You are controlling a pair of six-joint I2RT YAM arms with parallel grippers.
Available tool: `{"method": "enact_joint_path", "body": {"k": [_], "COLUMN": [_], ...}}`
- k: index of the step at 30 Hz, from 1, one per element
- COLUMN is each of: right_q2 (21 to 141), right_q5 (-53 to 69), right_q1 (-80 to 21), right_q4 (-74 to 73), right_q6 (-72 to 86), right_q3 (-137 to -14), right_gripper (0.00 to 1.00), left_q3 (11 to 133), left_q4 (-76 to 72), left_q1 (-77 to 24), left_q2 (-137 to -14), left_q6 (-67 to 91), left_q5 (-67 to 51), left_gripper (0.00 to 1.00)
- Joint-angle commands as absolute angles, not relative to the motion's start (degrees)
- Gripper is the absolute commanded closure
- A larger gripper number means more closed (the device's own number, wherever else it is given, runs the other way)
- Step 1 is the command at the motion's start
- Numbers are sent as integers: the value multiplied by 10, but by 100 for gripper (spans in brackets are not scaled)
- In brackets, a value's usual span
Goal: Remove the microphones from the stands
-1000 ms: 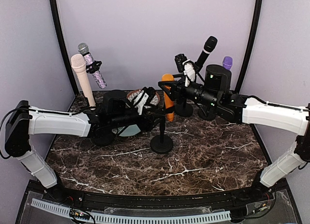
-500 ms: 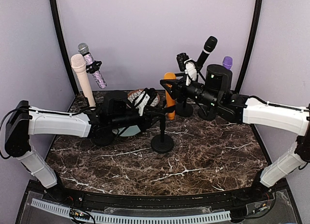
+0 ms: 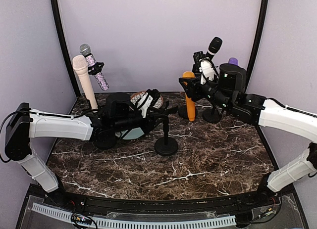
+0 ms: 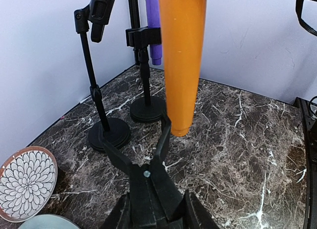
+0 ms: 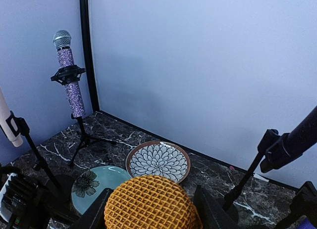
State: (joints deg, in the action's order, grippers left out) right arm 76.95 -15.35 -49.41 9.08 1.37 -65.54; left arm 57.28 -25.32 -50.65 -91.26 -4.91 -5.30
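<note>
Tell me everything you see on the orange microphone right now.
The orange microphone has a smooth, plastic-looking tapered body and a woven mesh head. It hangs nearly upright, head up, clamped near the head by the right gripper, tail clear of the black stand clip held by the left gripper.

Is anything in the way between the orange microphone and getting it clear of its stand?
Nothing visible. The orange microphone, shut in the right gripper, hangs apart from the stand, which the left gripper holds near its empty clip. The other stands lie beyond it, not between.
</note>
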Motion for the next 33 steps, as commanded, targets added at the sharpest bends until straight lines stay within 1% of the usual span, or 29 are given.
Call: {"method": "enact_joint_path", "body": {"k": [1,7,12,19,23,26,28,30,31,32,33], "right_q2": [728,709,708,721,729,739,745,752,755,757,759], "right_q5": [-195,-141,-67,86,129,170,189,188,190,193,197], "right_q1": [-465,-409,-371,-369,-369,-369,-369,-370,-371,-372,-374], "right_q4": [13,-113,-200,-215,-234,-240,-238,-244,-242,-236,-229], "right_q6": [58,139,203,279,325,360,380,394,404,413,422], "right_q3": [-654,-650,-643,-589,-580,-568,-552,-540,-531,-522,-513], "right_gripper": [62,62,63,66,66,67,68,68,69,69,69], "left_q3": [579,618,654,714,748,762,769,773,773,773,773], "left_q4": [-265,-271,-283,-289,-277,-271,-269,-268,-268,-266,-266], "left_q1": [-503,-493,-464,-432,-419,-414,-412,-412,-412,-412,-412], "left_q2": [-912,-934,-962,-1018,-1044,-1058,-1063,-1064,-1063,-1061,-1060], "left_q6": [-57,-76,-79,-90,-99,-101,-103,-102,-101,-99,-98], "left_q5": [-8,-6,-26,-56,-61,-62,-60,-58,-60,-61,-63], "left_gripper": [83,84,84,84,84,82,79,72,65,62,53]}}
